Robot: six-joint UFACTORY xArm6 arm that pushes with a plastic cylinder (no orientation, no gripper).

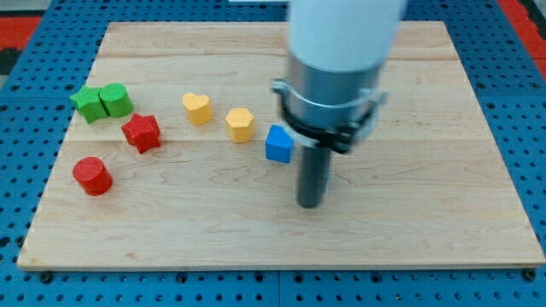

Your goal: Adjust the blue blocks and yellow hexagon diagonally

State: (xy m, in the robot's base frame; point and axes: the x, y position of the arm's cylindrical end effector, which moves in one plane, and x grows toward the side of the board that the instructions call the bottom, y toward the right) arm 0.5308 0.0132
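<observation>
**Blue and yellow blocks strung out in a slant, second blue one barely seen**

Pale wooden board (478, 128) on a blue pegboard fills the camera view, with the arm's white and grey body coming down over its middle. My tip (310, 205) is moving fast at or just above the wood, just to the view's right of and a little below the blue block (279, 144), close to it but, as far as I can tell, not touching. Being a bare rod, it has nothing to open or close and holds nothing.

The blue block looks like a small chunky piece with a pointed top; its exact shape is hard to make out. Just to its left and slightly higher sits the yellow hexagon (241, 124), and further up-left the yellow heart (197, 108). These three already run in a slanting line down towards the view's right, so I judge the task well advanced. The task speaks of blue blocks, yet only one shows in full; another is mostly hidden behind the arm.

Well apart at the view's left lie the green star (86, 103), the green cylinder (115, 100), the red star (142, 132) and the red cylinder (92, 176).
</observation>
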